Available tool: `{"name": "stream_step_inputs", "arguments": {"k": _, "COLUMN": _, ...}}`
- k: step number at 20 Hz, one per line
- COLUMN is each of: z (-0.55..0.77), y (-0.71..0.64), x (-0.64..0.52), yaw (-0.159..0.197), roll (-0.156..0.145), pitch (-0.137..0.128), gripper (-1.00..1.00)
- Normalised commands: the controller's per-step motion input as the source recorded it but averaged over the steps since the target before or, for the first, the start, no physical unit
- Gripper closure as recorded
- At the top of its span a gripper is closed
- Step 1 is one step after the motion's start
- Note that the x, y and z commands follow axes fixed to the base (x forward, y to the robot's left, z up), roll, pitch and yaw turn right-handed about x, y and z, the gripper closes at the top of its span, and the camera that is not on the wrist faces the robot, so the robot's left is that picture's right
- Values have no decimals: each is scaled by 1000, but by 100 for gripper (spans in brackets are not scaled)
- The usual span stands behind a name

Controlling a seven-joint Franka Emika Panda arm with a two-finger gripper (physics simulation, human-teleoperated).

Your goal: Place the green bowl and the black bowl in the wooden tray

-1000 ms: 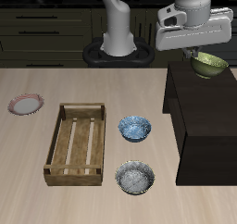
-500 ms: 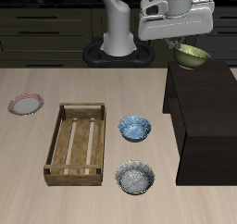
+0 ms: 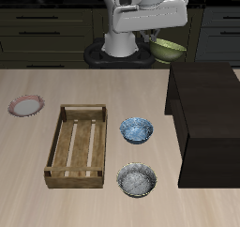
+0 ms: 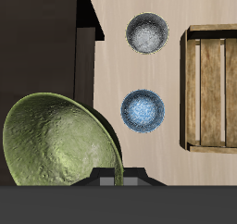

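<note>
While I carry the green bowl high above the worktop, the jaws are closed on its rim, and I hold it by the rim so the bowl hangs to one side of the gripper and can be set down flat. It sits in the air well apart from the wooden tray, over the back of the worktop and beside the dark box. I judge the height is there to clear that box on the way across.

The wooden tray lies flat with nothing in it, so neither bowl is home yet. The black bowl rests on the worktop just beside the tray, at the corner nearest the front edge; the blue bowl sits beside the tray too, farther back. A small pink-rimmed plate lies on the tray's far side from the bowls.

The exterior view gives me the height of the carry and the whole layout, and the fingers show below the gripper body. The wrist view shows the green bowl from above, its green inside facing up and tilted. It also shows the black bowl, the blue bowl and part of the tray, but not the plate.
</note>
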Motion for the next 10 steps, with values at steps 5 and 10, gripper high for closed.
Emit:
{"name": "stream_step_inputs", "arguments": {"k": 5, "z": 41, "y": -670, "x": 94, "yaw": -17, "roll": -71, "pitch": -9, "gripper": 100}}
{"name": "stream_step_inputs", "arguments": {"k": 10, "z": -79, "y": -664, "x": 40, "yaw": -23, "roll": -60, "pitch": -1, "gripper": 100}}
